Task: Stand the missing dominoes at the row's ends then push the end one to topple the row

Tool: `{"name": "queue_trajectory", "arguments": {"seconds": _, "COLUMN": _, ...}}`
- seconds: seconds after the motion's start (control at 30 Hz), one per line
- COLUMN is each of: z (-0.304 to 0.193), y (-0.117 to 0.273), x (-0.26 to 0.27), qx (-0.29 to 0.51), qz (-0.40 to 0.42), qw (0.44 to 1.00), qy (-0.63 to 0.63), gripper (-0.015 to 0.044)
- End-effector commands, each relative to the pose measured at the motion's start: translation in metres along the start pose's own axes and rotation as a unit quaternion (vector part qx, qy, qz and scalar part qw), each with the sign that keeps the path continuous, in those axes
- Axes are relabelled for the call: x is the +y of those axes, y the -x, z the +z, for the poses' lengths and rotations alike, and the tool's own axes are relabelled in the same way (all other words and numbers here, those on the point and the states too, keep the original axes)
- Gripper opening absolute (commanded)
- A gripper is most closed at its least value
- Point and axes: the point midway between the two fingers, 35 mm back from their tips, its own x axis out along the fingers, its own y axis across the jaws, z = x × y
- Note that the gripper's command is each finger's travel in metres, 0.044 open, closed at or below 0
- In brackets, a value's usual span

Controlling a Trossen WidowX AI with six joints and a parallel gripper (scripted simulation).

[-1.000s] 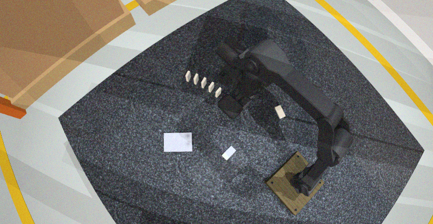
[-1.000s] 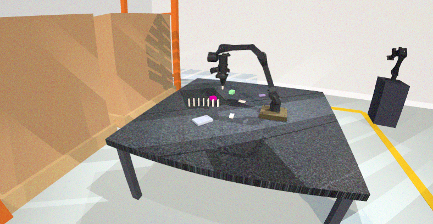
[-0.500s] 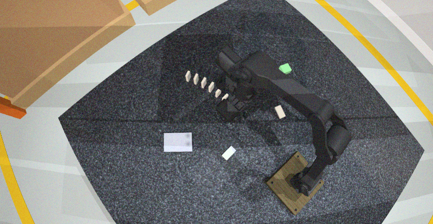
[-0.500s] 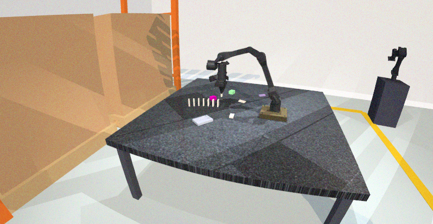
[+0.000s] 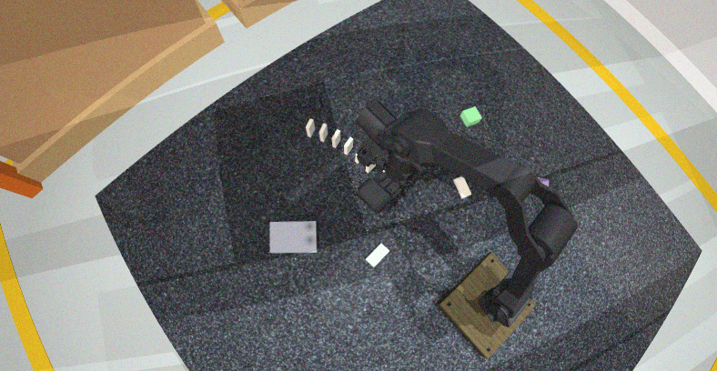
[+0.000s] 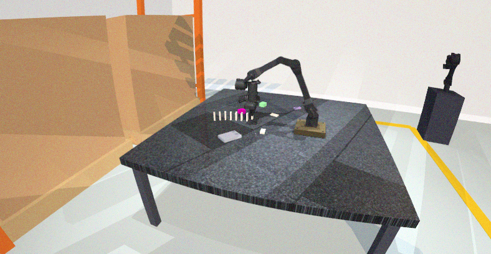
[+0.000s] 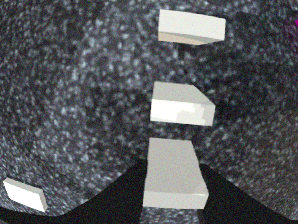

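Note:
A row of several cream dominoes [image 5: 323, 132] [image 6: 225, 115] [image 7: 182, 112] stands upright, evenly spaced. My gripper [image 5: 393, 180] [image 6: 252, 115] [image 7: 172, 169] is shut on a domino [image 6: 252, 117] [image 7: 175, 170] at the end of the row nearer the arm's base. The held domino is upright, low by the table, in line with the row, with a gap to its neighbour. Whether its foot touches the table cannot be told. In the top view the gripper hides it and much of that end. A white domino-sized piece [image 5: 377, 255] [image 6: 262, 131] and a cream one [image 5: 461, 187] [image 6: 274, 114] lie flat.
A magenta block [image 6: 241, 111] is behind the row. A green block [image 5: 470, 115] [image 6: 262, 104] and a purple piece [image 5: 543, 182] [image 6: 296, 108] lie farther off. A flat grey box [image 5: 293, 236] [image 6: 229, 136] lies on the row's other side.

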Motion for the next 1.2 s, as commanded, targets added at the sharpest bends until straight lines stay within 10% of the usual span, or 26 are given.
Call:
{"name": "queue_trajectory", "arguments": {"seconds": 0.0, "z": -0.002, "y": -0.011, "x": 0.000, "qx": -0.001, "qz": 0.000, "qw": 1.000, "qy": 0.001, "gripper": 0.0107}}
{"name": "queue_trajectory", "arguments": {"seconds": 0.33, "z": -0.002, "y": -0.011, "x": 0.000, "qx": -0.001, "qz": 0.000, "qw": 1.000, "qy": 0.001, "gripper": 0.0107}}
{"name": "queue_trajectory", "arguments": {"seconds": 0.73, "z": -0.002, "y": -0.011, "x": 0.000, "qx": -0.001, "qz": 0.000, "qw": 1.000, "qy": 0.001, "gripper": 0.0422}}
{"name": "queue_trajectory", "arguments": {"seconds": 0.87, "z": -0.002, "y": -0.009, "x": 0.000, "qx": -0.001, "qz": 0.000, "qw": 1.000, "qy": 0.001, "gripper": 0.0440}}
{"name": "queue_trajectory", "arguments": {"seconds": 1.17, "z": 0.001, "y": 0.101, "x": 0.000, "qx": 0.000, "qz": 0.001, "qw": 1.000, "qy": 0.000, "gripper": 0.0440}}
